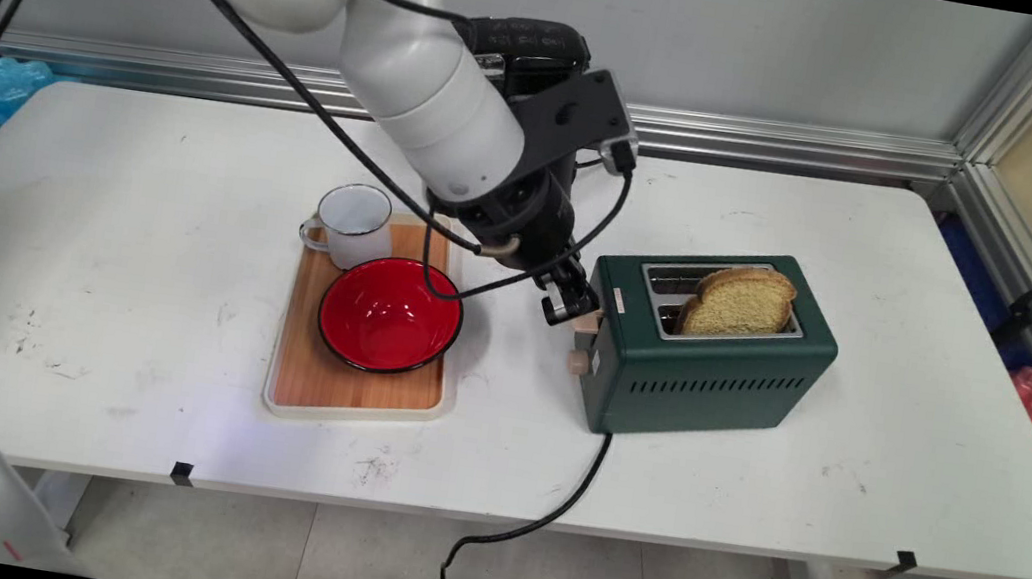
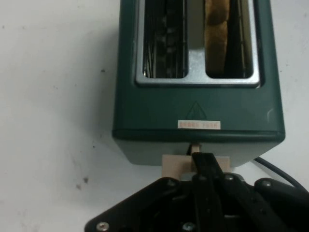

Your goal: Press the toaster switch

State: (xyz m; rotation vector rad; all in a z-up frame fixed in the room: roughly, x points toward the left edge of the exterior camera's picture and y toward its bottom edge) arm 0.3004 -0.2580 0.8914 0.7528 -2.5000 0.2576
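Left of centre in the main view: wooden tray (image 1: 290, 389) on the white table (image 1: 124, 275), carrying a white enamel mug (image 1: 353, 224) at its far end and a red bowl (image 1: 389, 314) just in front of the mug, touching or nearly so.

Centre: black gripper (image 1: 569, 305), fingers drawn together, tip resting on the beige lever (image 2: 173, 166) at the left end of the green toaster (image 1: 715, 383); pressing on top rather than clamping, as far as can be told. Small round knob (image 1: 577, 362) just below the lever.

Right of centre: slice of bread (image 1: 741, 303) standing tilted and high in the near slot, far slot bare. Black cord (image 1: 567, 499) running off the near table edge.

Lever probably stiff, sprung and narrow, so likely to slip from under the fingertip; best met squarely from above. Toaster likely light enough to shift if pushed sideways. Bread soft and crumbly, best taken by its exposed upper crust.
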